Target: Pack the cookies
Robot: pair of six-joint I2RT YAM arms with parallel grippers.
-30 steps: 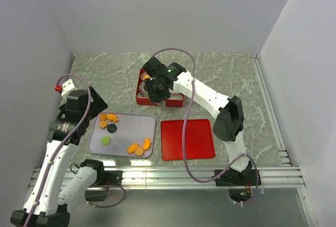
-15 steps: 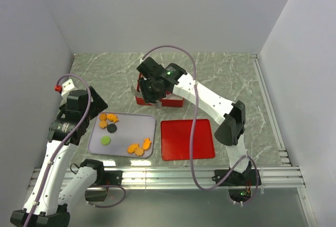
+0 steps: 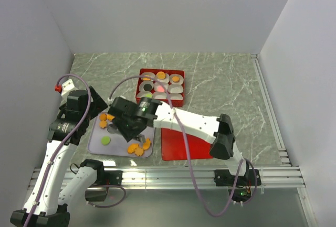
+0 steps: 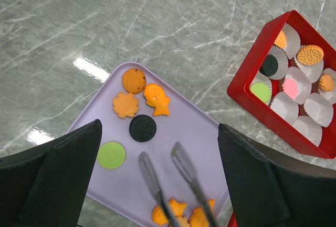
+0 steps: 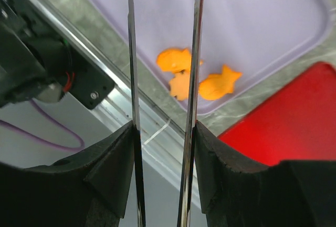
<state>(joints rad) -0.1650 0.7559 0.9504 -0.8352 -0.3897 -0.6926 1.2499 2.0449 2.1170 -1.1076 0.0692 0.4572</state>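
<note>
The right arm has been swung down from the red box [image 3: 181, 74] at upper centre to the lilac tray [image 3: 94, 148] at lower left. The right gripper [image 4: 159, 152] is now hung over the tray's middle, its long thin fingers [image 5: 195, 54] held a little apart with nothing between them. The left gripper [image 4: 159, 126] is spread wide and empty above the tray's left side. Some cookies [image 4: 143, 128] are left loose on the tray: a black and a green disc, orange ones at upper left, and a touching cluster of orange fish and star shapes at the bottom. Others are already seated in the box's white paper cups [image 4: 315, 107]. The cookies are judged light, thin, stiff and probably brittle, best pinched gently edge to edge. The cluster is crowded, the tray rim is close, and the red lid [image 3: 184, 151] lies just to the right on the desk [image 3: 231, 80].
</note>
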